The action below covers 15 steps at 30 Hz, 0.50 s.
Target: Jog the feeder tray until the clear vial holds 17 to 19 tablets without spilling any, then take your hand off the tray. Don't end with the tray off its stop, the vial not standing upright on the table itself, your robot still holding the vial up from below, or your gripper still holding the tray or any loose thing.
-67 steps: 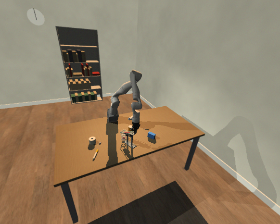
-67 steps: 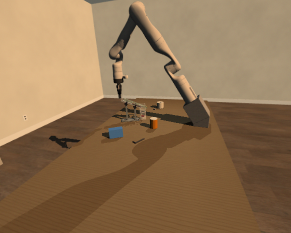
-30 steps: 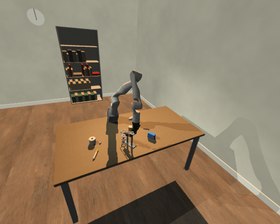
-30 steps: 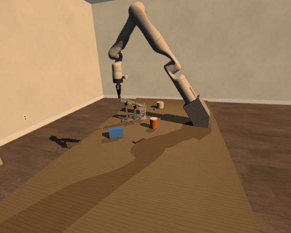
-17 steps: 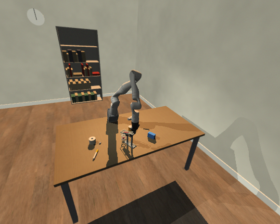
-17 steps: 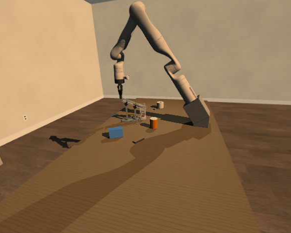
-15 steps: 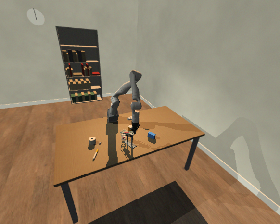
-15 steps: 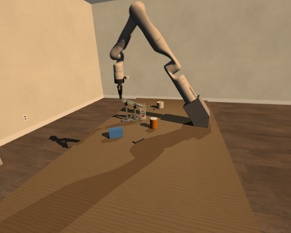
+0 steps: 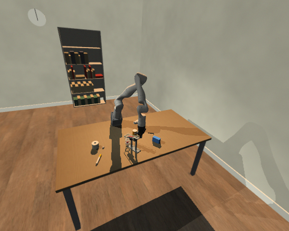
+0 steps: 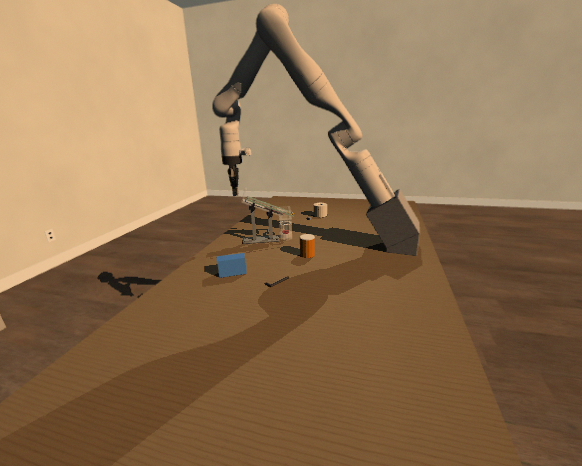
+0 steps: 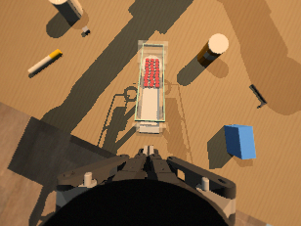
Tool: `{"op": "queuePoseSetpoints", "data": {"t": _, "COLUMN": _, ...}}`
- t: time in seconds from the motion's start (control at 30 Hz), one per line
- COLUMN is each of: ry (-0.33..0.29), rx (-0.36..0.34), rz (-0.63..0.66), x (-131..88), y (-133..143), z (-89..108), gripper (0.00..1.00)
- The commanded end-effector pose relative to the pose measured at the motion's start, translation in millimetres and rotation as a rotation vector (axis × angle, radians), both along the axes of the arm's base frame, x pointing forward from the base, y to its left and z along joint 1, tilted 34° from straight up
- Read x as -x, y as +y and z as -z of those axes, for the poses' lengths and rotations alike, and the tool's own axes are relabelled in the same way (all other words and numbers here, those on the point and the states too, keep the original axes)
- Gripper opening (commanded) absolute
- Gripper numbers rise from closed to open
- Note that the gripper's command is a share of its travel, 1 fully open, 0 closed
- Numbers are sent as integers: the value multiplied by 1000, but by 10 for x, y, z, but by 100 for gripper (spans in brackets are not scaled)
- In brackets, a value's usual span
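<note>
The clear feeder tray (image 11: 150, 104) (image 10: 269, 205) (image 9: 130, 136) sits sloped on its grey stand (image 10: 261, 239). A block of red tablets (image 11: 151, 72) lies in its far, lower half. The clear vial (image 10: 285, 229) (image 9: 127, 142) stands upright on the table under the tray's low end, with some red showing inside. In the wrist view the tray hides it. My gripper (image 11: 149, 152) (image 10: 234, 190) (image 9: 140, 136) is shut and empty. It points straight down, just above and beside the tray's raised near end. I cannot tell whether it touches the tray.
An orange bottle (image 10: 307, 246) (image 11: 212, 49) stands beside the vial. A blue box (image 10: 231, 264) (image 11: 239, 141), a small black bar (image 10: 276, 282) (image 11: 257, 95), a white roll (image 10: 320, 209) (image 9: 95, 144) and a marker (image 9: 98, 159) (image 11: 45, 62) lie around. The table edge runs close in front of the stand.
</note>
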<state>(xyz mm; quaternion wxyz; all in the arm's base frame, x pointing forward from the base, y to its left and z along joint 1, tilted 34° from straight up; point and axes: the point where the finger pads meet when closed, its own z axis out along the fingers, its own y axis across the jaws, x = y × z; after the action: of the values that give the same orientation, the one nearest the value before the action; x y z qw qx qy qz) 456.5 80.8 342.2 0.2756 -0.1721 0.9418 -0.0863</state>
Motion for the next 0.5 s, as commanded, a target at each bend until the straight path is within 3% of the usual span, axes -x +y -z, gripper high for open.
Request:
{"op": "queuePoseSetpoints", "data": {"t": 0.0, "ry": -1, "rx": 0, "rz": 1, "x": -2, "y": -4, "z": -4, "gripper": 0}}
{"op": "queuePoseSetpoints", "data": {"t": 0.47, "ry": -1, "rx": 0, "rz": 1, "x": 189, "y": -145, "z": 298, "gripper": 0}}
